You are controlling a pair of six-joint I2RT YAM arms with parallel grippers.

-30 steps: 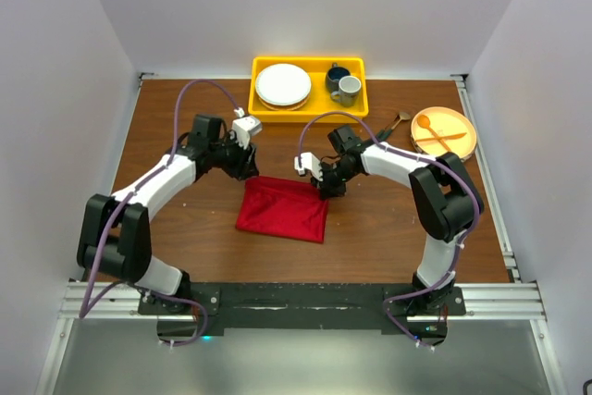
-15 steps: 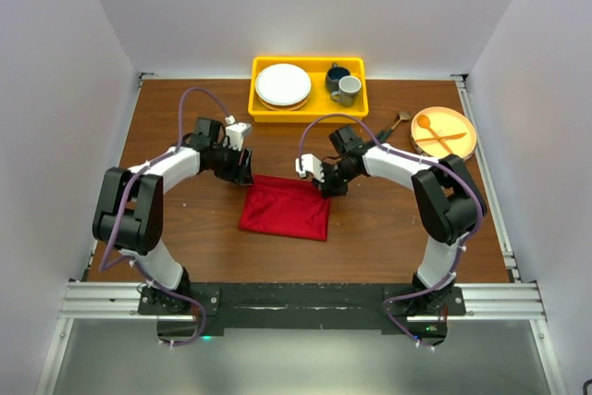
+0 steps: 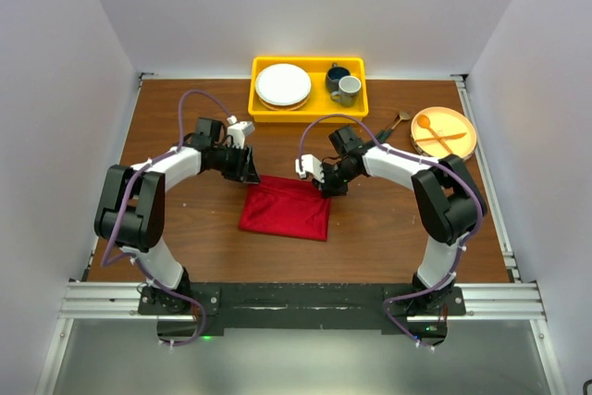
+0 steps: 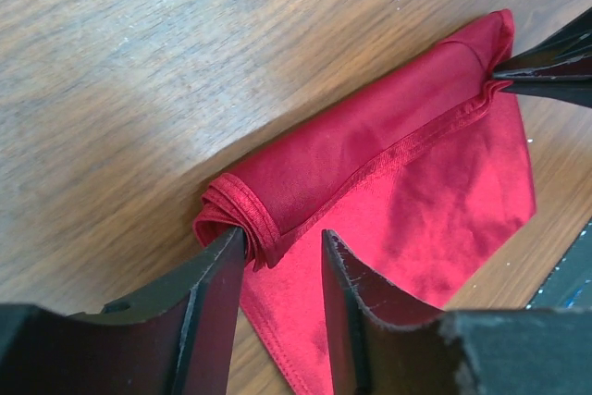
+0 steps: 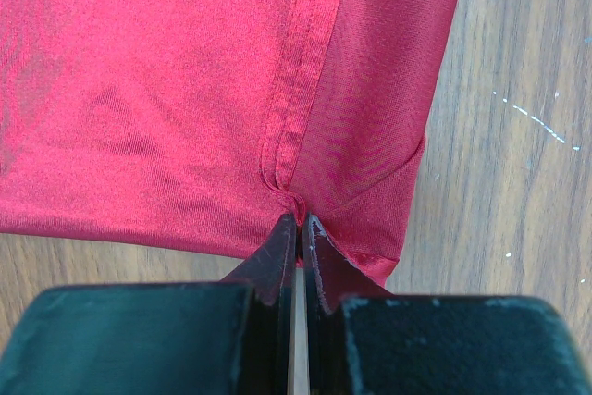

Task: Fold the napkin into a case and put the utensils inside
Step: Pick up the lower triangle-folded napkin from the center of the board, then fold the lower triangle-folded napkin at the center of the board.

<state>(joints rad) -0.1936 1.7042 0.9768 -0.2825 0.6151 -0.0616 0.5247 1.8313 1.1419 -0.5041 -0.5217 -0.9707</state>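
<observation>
Left pincer [image 4: 282, 247] nearer, perhaps astride napkin [image 4: 370, 154]

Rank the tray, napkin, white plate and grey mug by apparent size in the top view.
1. tray
2. napkin
3. white plate
4. grey mug
No close calls. The tray sits farther back than the napkin, yet still looks largest.

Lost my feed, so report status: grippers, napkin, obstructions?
Right gripper shut on napkin hem. Left gripper open, straddling folded corner. Nothing blocking.
</observation>
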